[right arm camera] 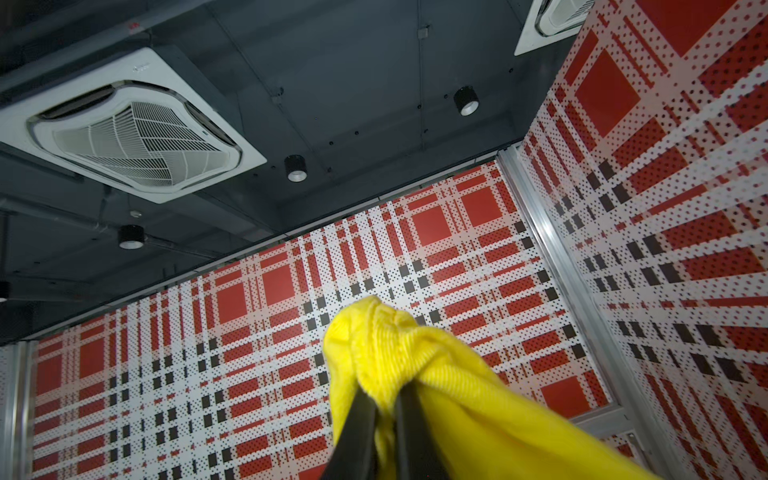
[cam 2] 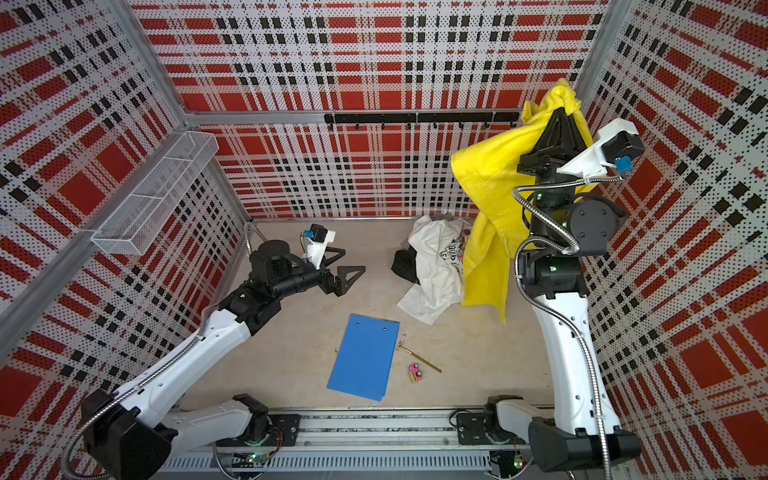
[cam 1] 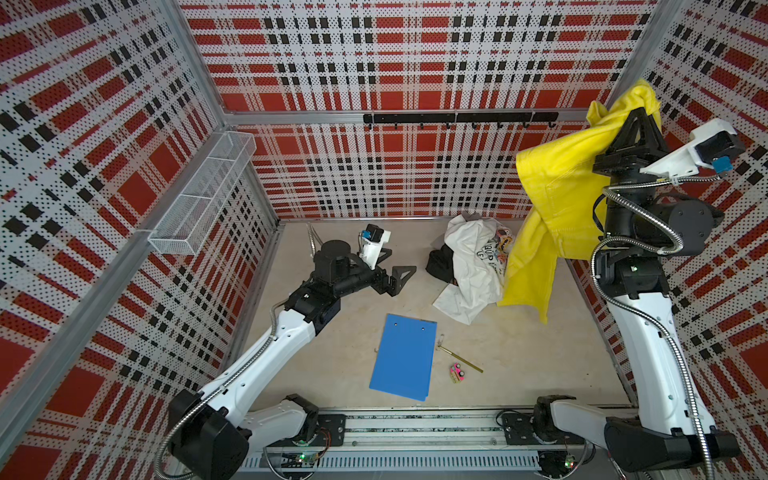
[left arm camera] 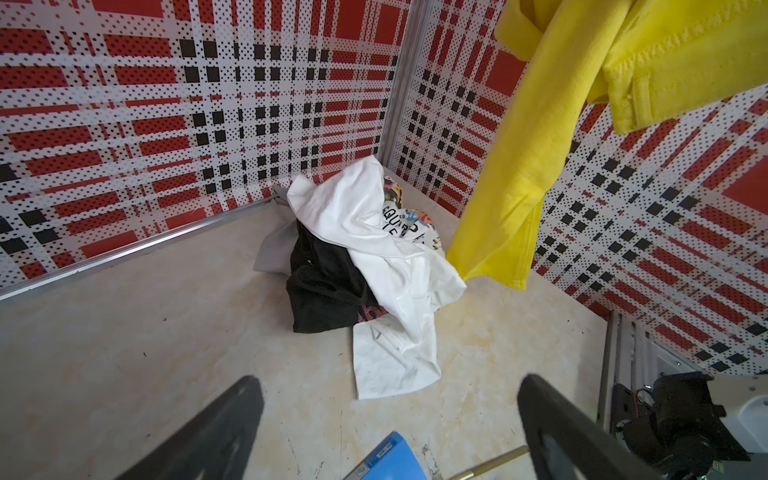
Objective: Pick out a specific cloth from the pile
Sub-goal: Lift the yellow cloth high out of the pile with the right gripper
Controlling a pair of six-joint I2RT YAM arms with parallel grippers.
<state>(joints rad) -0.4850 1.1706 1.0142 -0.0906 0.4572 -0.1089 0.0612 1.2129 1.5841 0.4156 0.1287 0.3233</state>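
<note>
Yellow cloth lifted clear of the pile: the right gripper (cam 1: 642, 109), high at 2 o'clock in both top views, is clenched on a bunched fold of the yellow cloth (cam 1: 557, 195), which hangs from it with its lower hem near the pile (cam 1: 473, 266), at the pile's 3 o'clock. The pile lies at 1 o'clock on the desk (cam 1: 519, 365). The left gripper (cam 1: 400, 261) is released, its jaws wide and holding nothing, low over the desk at the pile's 9 o'clock. A blue clipboard (cam 1: 403, 357) lies at 6 o'clock

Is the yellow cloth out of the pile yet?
Out: the yellow cloth hangs from the shut right gripper, its tail beside the pile.
</note>
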